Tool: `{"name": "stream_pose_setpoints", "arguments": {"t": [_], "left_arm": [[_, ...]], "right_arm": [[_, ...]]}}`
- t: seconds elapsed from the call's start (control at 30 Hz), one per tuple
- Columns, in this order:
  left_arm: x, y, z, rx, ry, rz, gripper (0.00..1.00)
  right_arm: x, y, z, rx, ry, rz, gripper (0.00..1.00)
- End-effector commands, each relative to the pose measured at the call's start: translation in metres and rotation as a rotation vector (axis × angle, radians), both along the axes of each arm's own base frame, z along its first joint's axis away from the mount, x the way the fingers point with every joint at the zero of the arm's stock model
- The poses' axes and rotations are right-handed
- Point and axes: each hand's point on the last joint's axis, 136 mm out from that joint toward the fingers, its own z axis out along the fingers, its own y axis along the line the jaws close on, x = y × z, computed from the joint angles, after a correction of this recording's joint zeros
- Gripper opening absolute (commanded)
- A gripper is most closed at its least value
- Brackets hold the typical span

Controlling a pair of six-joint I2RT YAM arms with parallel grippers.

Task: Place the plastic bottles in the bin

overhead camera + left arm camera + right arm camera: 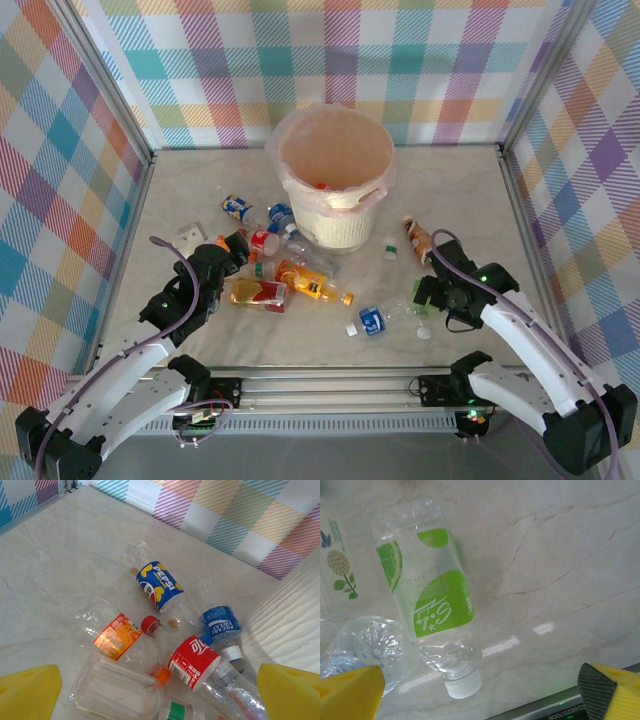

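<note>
The bin [340, 228] stands upright at 12 o'clock on the surface [190, 190]. The plastic bottles [264, 243] lie on their sides in an arc from its 8 o'clock round to its 4 o'clock.

In the top view an amber bottle [260, 293] lies along the 9-to-3 line. Just beside it is an orange bottle [312, 283] whose cap points to 4 o'clock. A blue-labelled bottle [375, 320] points its white cap to 8 o'clock.

The left hand [233, 246] hovers at the cluster's 9 o'clock edge, fingers spread wide with nothing between them. Seen from its wrist, the Pepsi bottle [160, 585] runs from 11 to 5 o'clock. The Pocari bottle [220, 622] lies near the bin's ribbed wall, its white cap at 5 o'clock.

The right hand [428, 296] is spread fully too and holds nothing. Under it a green-labelled bottle [432, 595] lies with its base at 11 o'clock and its cap at 5 o'clock. A crushed clear bottle [370, 647] sits just beside it at 8 o'clock.
</note>
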Motion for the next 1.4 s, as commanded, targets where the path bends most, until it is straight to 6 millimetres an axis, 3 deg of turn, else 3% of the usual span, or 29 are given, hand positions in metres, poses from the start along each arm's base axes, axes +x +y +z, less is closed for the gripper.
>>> {"name": "stream_pose_setpoints", "arguments": {"t": [0.0, 0.33, 0.6, 1.03, 1.37], "left_arm": [[0.002, 0.001, 0.008, -0.003, -0.024, 0.009, 1.0], [0.002, 0.002, 0.01, 0.001, -0.024, 0.011, 1.0], [0.002, 0.001, 0.01, -0.001, -0.023, 0.011, 1.0], [0.004, -0.001, 0.007, 0.001, -0.01, 0.008, 1.0], [0.005, -0.001, 0.007, 0.001, -0.009, 0.011, 1.0]], "right_arm": [[0.008, 0.013, -0.012, 0.073, 0.013, -0.013, 0.99], [0.032, 0.019, -0.034, 0.173, 0.029, -0.017, 0.93], [0.04, 0.019, -0.051, 0.198, 0.055, -0.017, 0.9], [0.032, 0.007, -0.077, 0.178, 0.127, -0.074, 0.76], [0.03, -0.002, -0.09, 0.189, 0.149, -0.147, 0.78]]}}
